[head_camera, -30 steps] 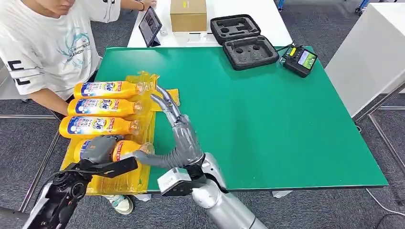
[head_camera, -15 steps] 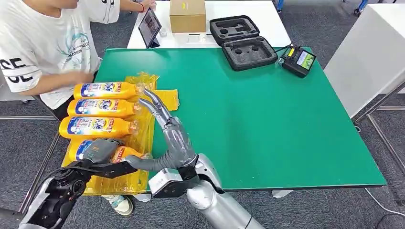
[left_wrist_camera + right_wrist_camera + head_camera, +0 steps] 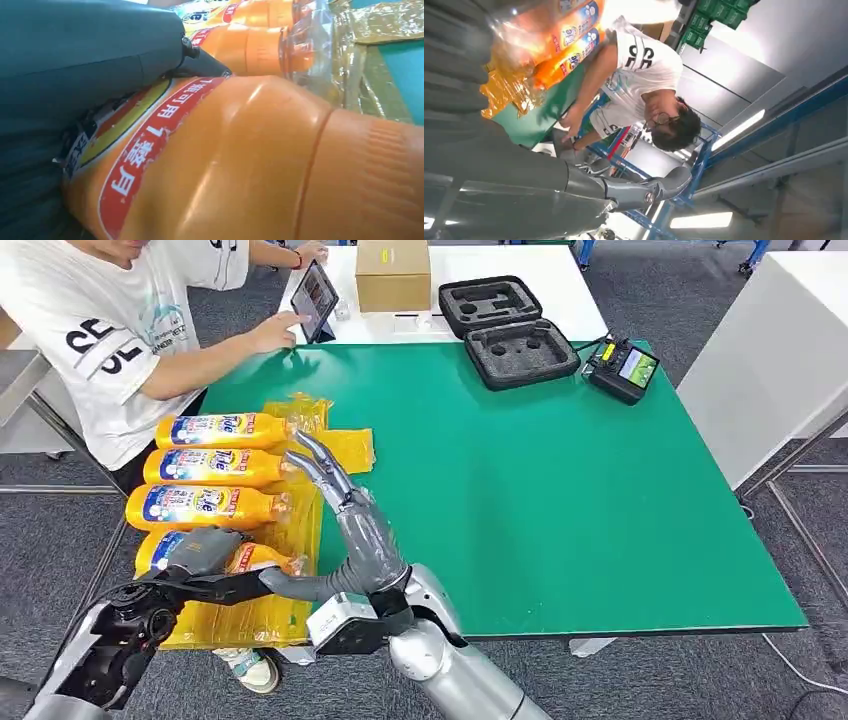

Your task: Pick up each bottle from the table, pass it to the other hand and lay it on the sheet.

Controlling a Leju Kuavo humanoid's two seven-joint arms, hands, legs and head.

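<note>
Currently: Fourth Bottle Being Laid on Sheet

Currently the left hand (image 3: pixel 205 552) is gripping the nearest bottle (image 3: pixel 262 558) around its body, at seven o'clock on the yellow sheet (image 3: pixel 250 615). The bottle's long axis is running nine-to-three, cap toward three, parallel with three laid bottles (image 3: pixel 210 467) lying toward twelve. The right hand (image 3: pixel 345 515) is hovering high above the table, fingers spread and holding nothing. Judged: the left hand is placed to let go.

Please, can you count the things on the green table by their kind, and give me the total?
Orange bottles: 4 (three lying free, one under the left hand)
Yellow sheet: 1
Black foam case: 1
Handheld controller: 1
Total: 7
</note>
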